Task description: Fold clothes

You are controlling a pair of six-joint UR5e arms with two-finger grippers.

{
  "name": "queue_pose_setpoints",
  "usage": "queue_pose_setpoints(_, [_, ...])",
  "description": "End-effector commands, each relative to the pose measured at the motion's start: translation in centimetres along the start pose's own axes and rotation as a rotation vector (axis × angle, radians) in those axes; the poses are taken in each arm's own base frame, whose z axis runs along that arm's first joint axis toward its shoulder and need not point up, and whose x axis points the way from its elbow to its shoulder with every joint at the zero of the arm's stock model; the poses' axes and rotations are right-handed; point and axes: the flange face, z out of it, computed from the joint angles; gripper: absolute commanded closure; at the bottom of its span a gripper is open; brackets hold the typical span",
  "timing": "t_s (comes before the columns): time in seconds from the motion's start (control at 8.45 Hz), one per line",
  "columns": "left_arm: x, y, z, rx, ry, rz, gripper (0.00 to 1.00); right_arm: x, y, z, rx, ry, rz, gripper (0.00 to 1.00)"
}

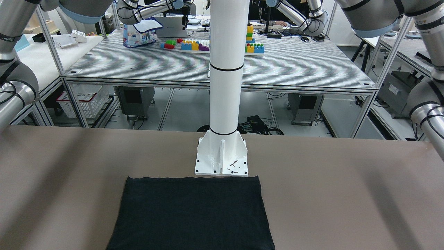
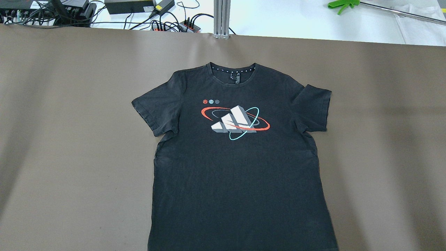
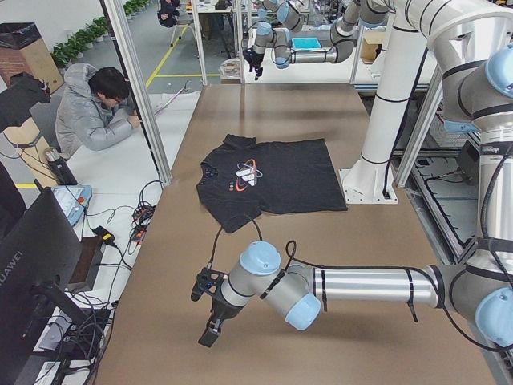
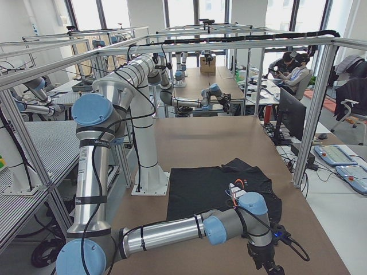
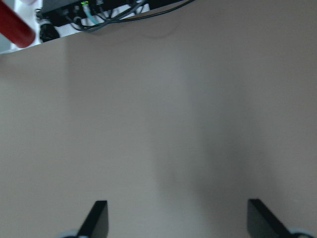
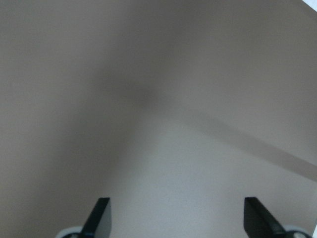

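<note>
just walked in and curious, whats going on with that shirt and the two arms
A black T-shirt lies spread flat, print side up, in the middle of the brown table. It is not yet folded, sleeves out to the sides. Neither arm is touching it. The left gripper and the right gripper are both open and empty, each over bare table off to its own side of the shirt.

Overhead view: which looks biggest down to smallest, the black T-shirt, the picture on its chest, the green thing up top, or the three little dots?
1. black T-shirt
2. chest picture
3. green thing, cut off by the edge and farther away, so its real size is unsure
4. three dots
</note>
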Motion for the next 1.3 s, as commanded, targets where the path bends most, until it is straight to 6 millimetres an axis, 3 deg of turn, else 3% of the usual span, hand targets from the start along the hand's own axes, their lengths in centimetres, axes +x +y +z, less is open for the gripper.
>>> queue_pose_setpoints(0.0, [5.3, -1.7, 0.3, -0.015, 0.184, -0.051, 0.00, -0.3, -2.7, 3.2, 0.050, -0.017, 0.073, 0.06])
queue_pose_setpoints(0.24, [8.5, -3.7, 0.5, 0.003, 0.223, -0.142, 0.00, -3.9, -4.0, 4.5, 0.087, -0.057, 0.179, 0.06])
queue_pose_setpoints(0.35, [11.0, -4.3, 0.8, 0.010, 0.262, -0.191, 0.00, -5.6, -4.5, 5.1, 0.103, -0.078, 0.222, 0.06])
queue_pose_setpoints(0.83, [27.2, -6.1, 4.7, 0.066, 0.322, -0.406, 0.00, -10.6, -5.9, 7.5, 0.109, -0.139, 0.297, 0.06])
queue_pose_setpoints(0.95, [30.4, -7.0, 4.7, 0.093, 0.333, -0.426, 0.00, -12.0, -7.6, 8.3, 0.118, -0.158, 0.313, 0.06])
queue_pose_setpoints(1.06, [32.6, -7.2, 4.8, 0.098, 0.345, -0.438, 0.00, -14.5, -9.3, 9.8, 0.125, -0.191, 0.340, 0.06])
queue_pose_setpoints(1.18, [33.1, -7.5, 4.6, 0.103, 0.350, -0.450, 0.00, -16.8, -10.9, 11.4, 0.139, -0.225, 0.354, 0.06])
